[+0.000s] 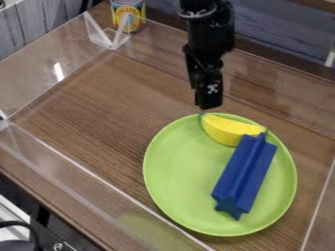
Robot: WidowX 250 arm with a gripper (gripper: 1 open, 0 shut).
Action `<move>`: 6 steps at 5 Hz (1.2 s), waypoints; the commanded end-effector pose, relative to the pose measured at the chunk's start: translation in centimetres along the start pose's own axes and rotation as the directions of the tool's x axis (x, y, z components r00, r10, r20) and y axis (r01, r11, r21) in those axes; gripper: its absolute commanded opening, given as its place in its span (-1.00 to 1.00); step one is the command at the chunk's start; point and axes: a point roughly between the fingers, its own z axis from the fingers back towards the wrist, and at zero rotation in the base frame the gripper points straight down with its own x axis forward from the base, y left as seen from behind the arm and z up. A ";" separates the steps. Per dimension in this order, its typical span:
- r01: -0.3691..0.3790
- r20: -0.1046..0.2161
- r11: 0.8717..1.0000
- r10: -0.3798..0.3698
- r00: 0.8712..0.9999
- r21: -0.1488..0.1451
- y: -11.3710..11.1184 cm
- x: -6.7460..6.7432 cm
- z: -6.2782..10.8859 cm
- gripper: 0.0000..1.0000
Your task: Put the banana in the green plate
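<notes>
Hanging from the black arm, our gripper [207, 93] is pointing straight down with its fingers spread wide and nothing between them. We are seeing it hover over bare wood just beyond the far rim of the green plate [170, 162], close above the banana [230, 127] but not touching it. We are finding the banana lying inside the plate, near its far edge, with the blue ridged block [245, 175] resting just beside it and running toward the plate's near right edge. We are noting the plate sitting toward the near right corner of the wooden tabletop [105, 108], and a yellow printed cup [125, 15] standing at the far edge.
</notes>
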 end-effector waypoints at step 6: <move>0.225 -0.030 0.974 -0.225 0.974 -0.007 -2.4 1.8 -4.2 1.00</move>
